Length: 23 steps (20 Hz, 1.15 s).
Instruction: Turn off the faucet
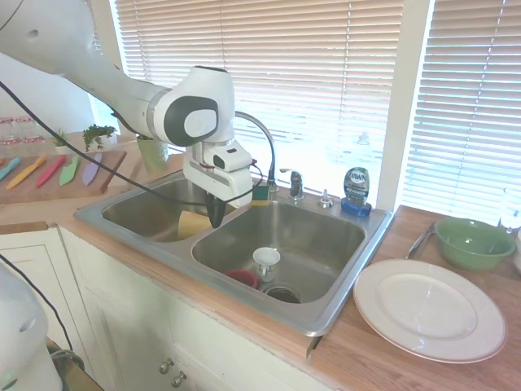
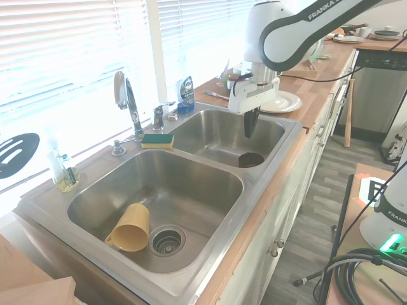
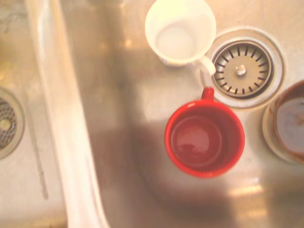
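The white arm reaches in at a slant from high up, bends at a bulky rounded wrist joint, and from there turns straight down. Its tool point(image 1: 216, 218) hangs vertical, dark fingers point(image 2: 250, 124) pointing downward and pressed close together so that they read as a single narrow black wedge with no gap showing between them. Nothing is gripped between them, and the tip hangs in the air, touching nothing, above the sink.
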Motion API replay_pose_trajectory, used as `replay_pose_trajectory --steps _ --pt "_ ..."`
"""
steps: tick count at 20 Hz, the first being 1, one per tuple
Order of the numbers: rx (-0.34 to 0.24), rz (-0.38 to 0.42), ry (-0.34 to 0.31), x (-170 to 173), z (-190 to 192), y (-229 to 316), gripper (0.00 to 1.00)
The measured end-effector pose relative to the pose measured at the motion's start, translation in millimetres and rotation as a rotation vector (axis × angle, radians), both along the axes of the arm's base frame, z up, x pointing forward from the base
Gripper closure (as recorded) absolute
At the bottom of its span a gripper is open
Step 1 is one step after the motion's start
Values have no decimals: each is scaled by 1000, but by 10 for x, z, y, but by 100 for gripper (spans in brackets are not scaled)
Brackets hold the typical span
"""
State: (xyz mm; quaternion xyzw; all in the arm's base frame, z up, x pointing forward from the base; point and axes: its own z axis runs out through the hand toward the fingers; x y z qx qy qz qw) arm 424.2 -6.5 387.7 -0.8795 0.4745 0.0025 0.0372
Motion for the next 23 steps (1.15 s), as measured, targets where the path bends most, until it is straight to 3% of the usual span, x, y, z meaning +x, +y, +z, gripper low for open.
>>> replay_pose_trajectory --steps 4,5,23 --pt "-2 -9 5 -63 24 -36 100" --pt "-2 -11 5 -65 24 -46 0" --pt "5 -4 11 -237 64 1 0"
